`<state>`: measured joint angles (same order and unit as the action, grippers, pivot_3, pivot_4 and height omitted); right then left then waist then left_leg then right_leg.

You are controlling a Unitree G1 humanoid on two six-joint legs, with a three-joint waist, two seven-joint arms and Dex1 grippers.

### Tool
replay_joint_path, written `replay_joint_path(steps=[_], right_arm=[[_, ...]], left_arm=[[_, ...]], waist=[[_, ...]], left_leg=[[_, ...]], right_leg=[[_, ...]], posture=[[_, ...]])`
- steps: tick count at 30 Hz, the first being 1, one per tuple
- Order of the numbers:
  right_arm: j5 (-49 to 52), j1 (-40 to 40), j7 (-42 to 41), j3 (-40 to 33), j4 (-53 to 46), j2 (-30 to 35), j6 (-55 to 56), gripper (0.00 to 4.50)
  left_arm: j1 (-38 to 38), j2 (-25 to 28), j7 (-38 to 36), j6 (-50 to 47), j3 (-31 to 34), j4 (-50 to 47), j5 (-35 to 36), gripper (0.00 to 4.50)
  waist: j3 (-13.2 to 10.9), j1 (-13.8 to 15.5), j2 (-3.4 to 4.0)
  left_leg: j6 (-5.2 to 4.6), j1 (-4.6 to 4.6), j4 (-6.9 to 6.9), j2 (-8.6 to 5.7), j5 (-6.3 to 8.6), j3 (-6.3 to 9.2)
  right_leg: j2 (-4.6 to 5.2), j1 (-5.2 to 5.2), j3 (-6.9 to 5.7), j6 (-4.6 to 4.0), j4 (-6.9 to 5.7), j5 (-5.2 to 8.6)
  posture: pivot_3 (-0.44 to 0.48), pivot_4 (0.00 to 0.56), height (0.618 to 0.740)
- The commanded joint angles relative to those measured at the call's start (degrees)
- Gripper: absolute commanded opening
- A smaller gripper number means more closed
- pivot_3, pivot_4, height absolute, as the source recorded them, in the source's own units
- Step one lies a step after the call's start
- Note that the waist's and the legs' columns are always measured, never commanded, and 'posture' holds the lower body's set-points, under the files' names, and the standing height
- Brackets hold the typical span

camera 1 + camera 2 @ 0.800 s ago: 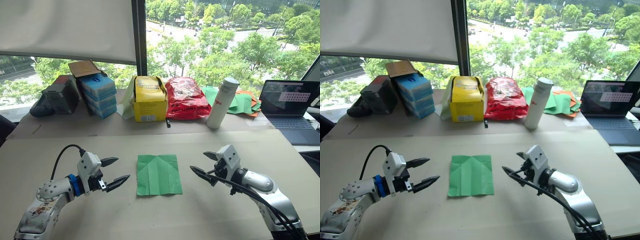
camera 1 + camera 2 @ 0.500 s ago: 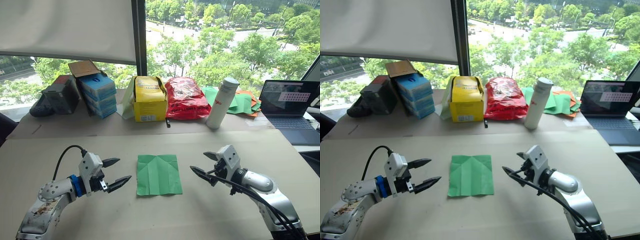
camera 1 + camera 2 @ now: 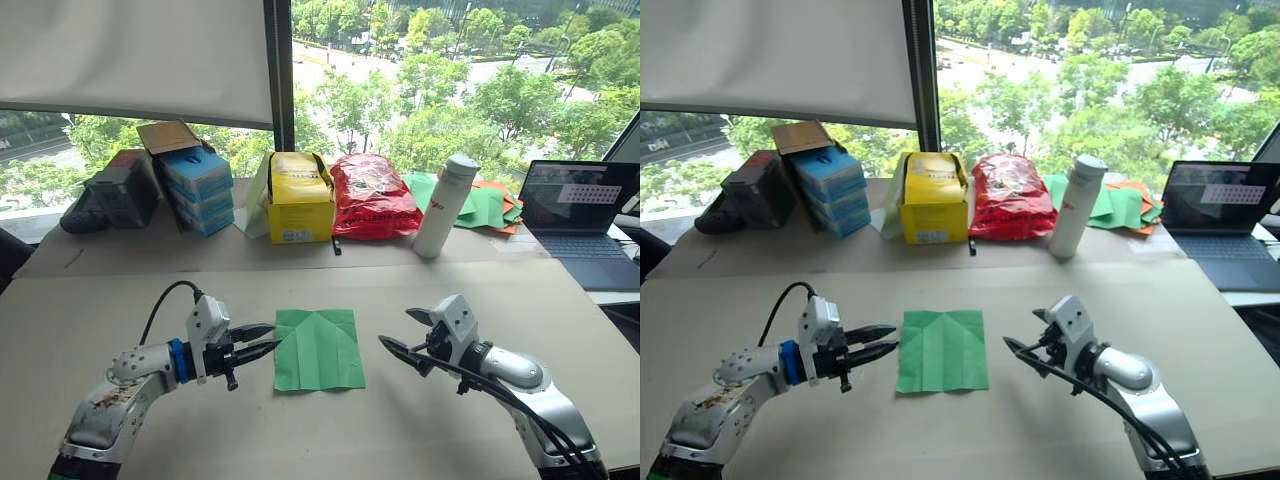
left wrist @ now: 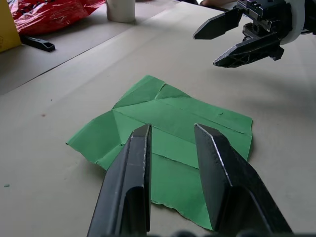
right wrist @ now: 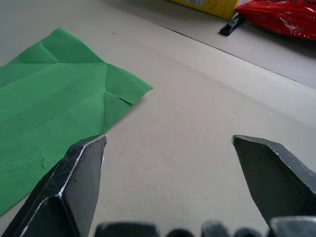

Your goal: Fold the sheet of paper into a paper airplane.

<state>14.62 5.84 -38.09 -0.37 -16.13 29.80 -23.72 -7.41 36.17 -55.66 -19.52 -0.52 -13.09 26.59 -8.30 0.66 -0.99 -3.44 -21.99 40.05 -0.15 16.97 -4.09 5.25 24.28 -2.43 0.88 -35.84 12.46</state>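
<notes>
The left claw (image 3: 262, 340) is being held just beside the left edge of the sheet of paper (image 3: 318, 348), its fingers parted by a narrow gap and gripping nothing. The creased green sheet is lying flat at the middle of the counter (image 3: 330, 430). At 3 o'clock of the sheet, apart from it, the right claw (image 3: 400, 333) is being held wide open and empty. Along the far edge, boxes (image 3: 197, 188), a yellow box (image 3: 299, 197), a red bag (image 3: 373, 196), a white bottle (image 3: 446, 205) and a laptop (image 3: 580, 215) are being backed by a window (image 3: 450, 70). In the left wrist view, the creased corners are being shown closely.
</notes>
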Motion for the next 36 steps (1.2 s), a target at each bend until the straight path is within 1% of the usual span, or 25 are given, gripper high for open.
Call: replay_joint_path(steps=[1, 3, 6, 9, 14, 19, 22, 27, 30, 31, 32, 34, 36], right_arm=[[-0.4, -0.1, 0.7, -0.3, -2.3, -0.1, 2.1, 4.50], [-0.7, -0.3, 1.0, -0.1, -2.6, -0.2, 2.0, 4.50], [-0.9, -0.6, 1.4, -0.1, -3.1, -0.2, 1.8, 4.50], [-1.3, -0.9, 1.6, 0.2, -3.9, 0.2, 1.3, 4.50], [-1.6, -0.8, 1.5, 1.0, -6.0, 0.8, -0.7, 4.50], [-3.1, 0.6, 0.5, 4.1, -7.3, 3.3, -4.8, 4.50], [-3.9, 2.0, 0.0, 6.2, -7.8, 4.9, -7.6, 4.50], [-5.9, 2.6, -0.8, 8.8, -8.0, 7.5, -8.7, 4.50], [-6.0, 2.1, -1.8, 9.6, -8.8, 8.4, -8.5, 3.67], [-6.4, 2.1, -2.2, 10.1, -9.1, 8.9, -8.7, 3.28], [-6.5, 2.1, -2.7, 10.7, -9.6, 9.5, -9.2, 3.01], [-5.8, 2.1, -3.6, 11.0, -10.6, 10.1, -10.4, 2.28], [-2.9, 1.2, -6.5, 10.7, -13.7, 11.3, -12.1, 1.55]], left_arm=[[-2.6, -0.8, 0.0, 1.7, -3.2, 1.3, -3.5, 0.03], [-3.6, -1.0, 0.2, 2.1, -5.2, 2.8, -5.7, 0.03], [-5.1, -0.5, 2.3, 2.8, -9.0, 7.2, -12.4, 0.03], [-5.5, 0.1, 3.3, 3.5, -11.0, 10.1, -16.5, 0.03], [-5.7, 0.1, 2.5, 2.5, -13.4, 10.5, -18.8, 0.03], [-5.5, 0.9, 1.1, 1.3, -15.6, 9.7, -20.5, 0.03], [-5.4, 1.2, 1.0, 1.2, -16.0, 9.6, -21.0, 0.03], [-5.2, 1.2, 0.6, 0.6, -16.1, 8.9, -20.8, 0.03], [-5.2, 1.3, 0.6, 0.1, -16.0, 8.4, -20.6, 0.00], [-5.2, 1.3, 0.6, -0.1, -16.1, 8.3, -20.6, 0.00], [-5.2, 1.3, 0.6, -0.3, -16.1, 8.2, -20.6, 0.00], [-5.4, 1.2, 0.5, -0.4, -16.2, 8.3, -20.8, 0.00], [-5.5, 1.2, 0.6, -0.5, -16.2, 8.4, -20.8, 0.00]], waist=[[0.0, 0.0, 0.00], [0.0, 0.0, 0.00], [0.0, -0.1, 0.00], [0.0, -0.1, 0.00], [0.0, 0.0, 0.02], [0.0, 0.0, 0.04], [0.1, 0.0, 0.12], [0.1, 0.0, 0.14], [0.1, 0.0, 0.14], [0.1, 0.0, 0.14], [0.1, 0.0, 0.14], [0.1, 0.0, 0.14], [0.1, 0.1, 0.14]], left_leg=[[0.00, 0.00, 0.00, 0.00, 0.00, 0.00], [-0.01, 0.01, 0.00, 0.00, 0.00, 0.00], [-0.03, 0.02, 0.00, 0.00, 0.01, -0.01], [-0.08, 0.01, 0.00, 0.01, 0.04, -0.02], [-0.13, 0.10, 0.02, 0.01, 0.06, -0.01], [-0.17, 0.18, 0.02, 0.01, 0.09, -0.01], [-0.17, 0.19, 0.01, 0.01, 0.09, -0.01], [-0.20, 0.17, 0.03, 0.01, 0.11, -0.01], [-0.21, 0.16, 0.05, 0.01, 0.11, -0.01], [-0.21, 0.16, 0.04, 0.01, 0.11, -0.01], [-0.21, 0.16, 0.04, 0.01, 0.11, -0.01], [-0.21, 0.16, 0.04, 0.01, 0.11, -0.01], [-0.21, 0.16, 0.05, 0.01, 0.11, -0.01]], right_leg=[[-0.02, 0.00, -0.01, 0.00, -0.01, 0.00], [-0.06, 0.00, -0.02, 0.00, -0.02, 0.00], [-0.08, 0.01, -0.01, 0.00, -0.02, 0.00], [-0.11, 0.02, -0.01, 0.00, -0.02, 0.00], [-0.04, -0.05, 0.01, 0.01, -0.05, 0.01], [0.02, -0.12, 0.02, 0.01, -0.06, 0.01], [0.01, -0.11, 0.03, 0.01, -0.06, 0.01], [0.01, -0.11, 0.02, 0.02, -0.05, 0.01], [0.01, -0.11, 0.02, 0.03, -0.05, 0.02], [0.01, -0.11, 0.02, 0.03, -0.05, 0.02], [0.01, -0.11, 0.02, 0.03, -0.05, 0.02], [0.01, -0.11, 0.02, 0.03, -0.05, 0.02], [0.00, -0.11, 0.02, 0.03, -0.05, 0.02]], posture=[[0.000, 0.150, 0.740], [0.000, 0.150, 0.740], [0.000, 0.150, 0.740], [0.000, 0.150, 0.740], [0.000, 0.150, 0.740], [0.000, 0.150, 0.740], [0.000, 0.150, 0.740], [0.000, 0.150, 0.740], [0.000, 0.150, 0.740], [0.000, 0.150, 0.740], [0.000, 0.150, 0.740], [0.000, 0.150, 0.740], [0.000, 0.150, 0.740]])
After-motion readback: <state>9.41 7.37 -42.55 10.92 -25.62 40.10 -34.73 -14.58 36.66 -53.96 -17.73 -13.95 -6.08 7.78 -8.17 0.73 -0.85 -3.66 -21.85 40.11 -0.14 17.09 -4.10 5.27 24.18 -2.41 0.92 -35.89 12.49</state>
